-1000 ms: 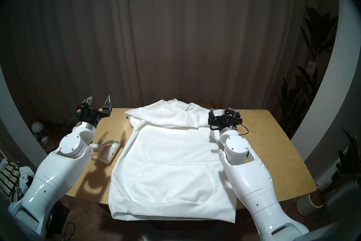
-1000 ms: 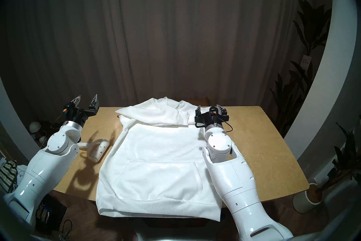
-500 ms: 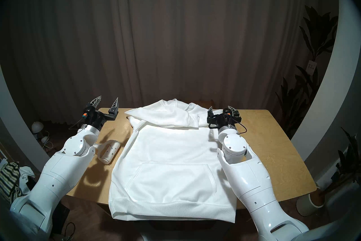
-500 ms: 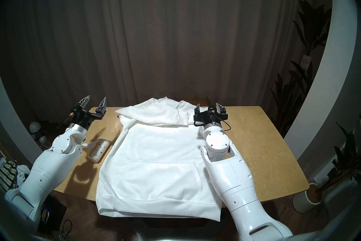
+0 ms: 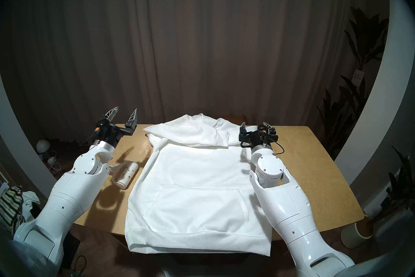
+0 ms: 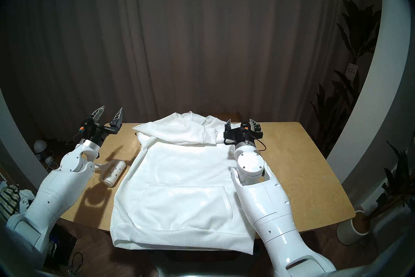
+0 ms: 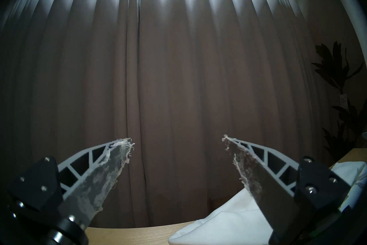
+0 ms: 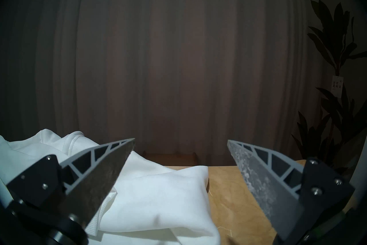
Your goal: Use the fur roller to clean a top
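The white hooded top (image 5: 197,182) (image 6: 182,182) lies flat on the wooden table (image 5: 314,170), front pocket up, sleeves folded across its chest, hem hanging over the near edge. The white fur roller (image 5: 126,174) (image 6: 112,172) lies on the table left of the top; my left forearm hides part of its handle. My left gripper (image 5: 124,113) (image 7: 177,143) is open and empty, raised above the table's far left corner, beyond the roller. My right gripper (image 5: 254,127) (image 8: 180,143) is open and empty, raised over the table by the top's right shoulder (image 8: 158,198).
A brown curtain (image 5: 202,45) hangs behind the table. A potted plant (image 5: 359,112) stands at the right. A striped cloth pile (image 5: 10,204) and a small white lamp (image 5: 42,146) lie on the floor at the left.
My left arm has swung right and forward, carrying its open gripper over the table's far left corner and covering more of the roller's handle. The right gripper has barely shifted.
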Available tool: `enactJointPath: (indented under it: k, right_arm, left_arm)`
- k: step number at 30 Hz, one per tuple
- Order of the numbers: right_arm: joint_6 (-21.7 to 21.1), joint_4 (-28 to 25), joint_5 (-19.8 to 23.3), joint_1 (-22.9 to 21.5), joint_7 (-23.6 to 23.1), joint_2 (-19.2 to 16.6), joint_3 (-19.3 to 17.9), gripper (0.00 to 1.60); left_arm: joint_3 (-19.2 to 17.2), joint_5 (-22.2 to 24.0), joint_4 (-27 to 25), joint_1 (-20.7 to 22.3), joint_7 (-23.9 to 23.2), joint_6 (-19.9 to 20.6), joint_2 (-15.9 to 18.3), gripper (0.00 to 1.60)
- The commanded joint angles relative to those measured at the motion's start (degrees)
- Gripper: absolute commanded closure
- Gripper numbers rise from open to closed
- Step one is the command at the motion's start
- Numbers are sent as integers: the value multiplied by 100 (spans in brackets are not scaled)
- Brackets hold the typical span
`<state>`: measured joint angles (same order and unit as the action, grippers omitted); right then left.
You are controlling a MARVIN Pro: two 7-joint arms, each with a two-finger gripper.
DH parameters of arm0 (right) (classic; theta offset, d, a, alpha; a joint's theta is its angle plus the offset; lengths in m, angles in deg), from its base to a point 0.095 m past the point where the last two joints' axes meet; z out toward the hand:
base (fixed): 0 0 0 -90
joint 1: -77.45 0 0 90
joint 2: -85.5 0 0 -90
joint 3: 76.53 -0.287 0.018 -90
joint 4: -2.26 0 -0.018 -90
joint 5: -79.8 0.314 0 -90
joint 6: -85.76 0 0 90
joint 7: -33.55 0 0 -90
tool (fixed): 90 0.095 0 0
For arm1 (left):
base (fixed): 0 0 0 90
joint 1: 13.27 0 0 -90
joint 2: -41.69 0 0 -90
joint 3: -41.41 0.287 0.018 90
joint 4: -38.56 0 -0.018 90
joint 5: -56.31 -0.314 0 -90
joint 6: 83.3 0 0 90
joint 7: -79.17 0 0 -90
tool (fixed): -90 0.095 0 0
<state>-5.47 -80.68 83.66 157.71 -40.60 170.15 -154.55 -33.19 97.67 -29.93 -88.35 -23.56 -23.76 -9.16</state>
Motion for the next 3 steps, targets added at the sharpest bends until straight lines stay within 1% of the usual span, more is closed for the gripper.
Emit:
enactJointPath:
  k: [1,3]
  right_arm:
    - [109,-103,-19,-102,-23,10,29,0]
    - [114,-101,-15,-103,-20,7,32,0]
  left_arm:
    - [-78,29,-23,237,-113,-125,25,0]
    - [-80,36,-14,242,-132,-132,22,0]
